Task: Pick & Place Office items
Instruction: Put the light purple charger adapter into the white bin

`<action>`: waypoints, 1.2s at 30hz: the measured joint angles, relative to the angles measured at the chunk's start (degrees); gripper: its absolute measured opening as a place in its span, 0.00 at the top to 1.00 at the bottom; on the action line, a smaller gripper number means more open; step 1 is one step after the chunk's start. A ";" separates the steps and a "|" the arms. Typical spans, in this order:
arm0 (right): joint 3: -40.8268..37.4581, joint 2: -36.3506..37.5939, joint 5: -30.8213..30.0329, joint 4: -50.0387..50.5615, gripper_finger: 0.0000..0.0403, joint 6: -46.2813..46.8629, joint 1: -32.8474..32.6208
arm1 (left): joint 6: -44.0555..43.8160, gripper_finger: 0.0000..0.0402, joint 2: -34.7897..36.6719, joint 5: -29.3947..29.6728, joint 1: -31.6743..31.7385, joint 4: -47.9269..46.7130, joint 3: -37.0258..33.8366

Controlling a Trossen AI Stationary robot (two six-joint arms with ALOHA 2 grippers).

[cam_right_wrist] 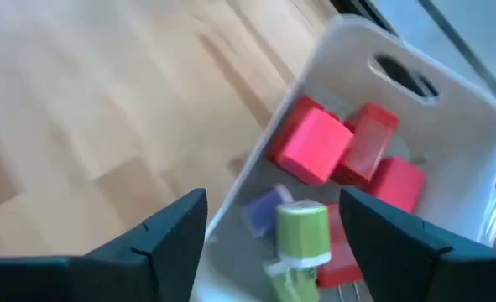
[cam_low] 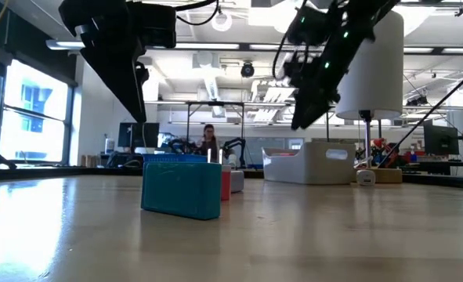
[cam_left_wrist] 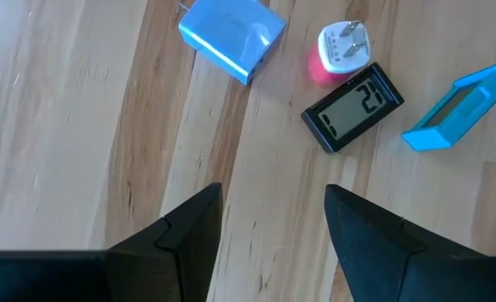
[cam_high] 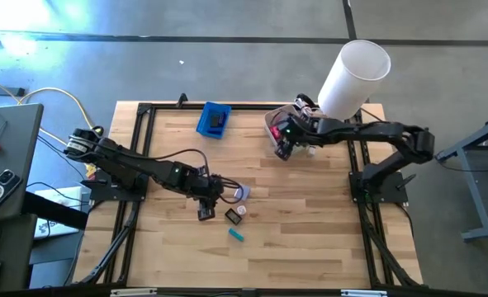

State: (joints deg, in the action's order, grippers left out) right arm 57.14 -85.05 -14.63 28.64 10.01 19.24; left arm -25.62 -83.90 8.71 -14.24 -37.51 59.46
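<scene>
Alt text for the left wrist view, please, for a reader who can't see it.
The left pincer hangs open and empty over bare wooden table. Beyond it lie a blue block, a white plug on pink, a black digital display and a teal piece.

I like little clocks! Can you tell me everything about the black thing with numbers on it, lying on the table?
The black clock is a small flat rectangle, plastic by the look, with a grey screen showing dark digits. It lies flat, face up, on the wooden table, turned at a slant. A pink-and-white plug piece sits right against one corner. A teal block lies close beside it, a blue charger farther off. The left gripper hovers open nearby, not touching it.
</scene>
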 joint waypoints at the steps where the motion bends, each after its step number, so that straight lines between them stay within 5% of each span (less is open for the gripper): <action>1: 0.02 1.21 0.02 0.58 0.36 -1.03 -0.93 | -0.32 0.50 0.00 0.00 -0.18 -0.20 0.00; 12: 0.02 10.63 0.11 5.47 0.37 -2.28 -12.53 | -2.28 0.50 0.00 -0.79 -0.67 -0.23 0.00; 23: 0.02 10.58 0.07 5.58 0.38 3.40 -21.95 | -2.28 0.49 0.00 -1.86 -0.98 -0.21 0.00; 29: 0.02 10.57 0.04 5.55 0.38 5.41 -25.16 | -11.09 0.47 0.00 7.44 -0.09 -1.04 0.00; 36: 0.02 10.57 0.03 5.55 0.38 5.39 -27.12 | -12.25 0.47 0.00 3.72 2.67 -1.67 0.02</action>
State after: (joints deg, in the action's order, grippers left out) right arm 57.17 -74.48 -14.61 34.19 15.39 -7.88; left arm -37.87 -83.90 12.43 -11.57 -39.18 59.48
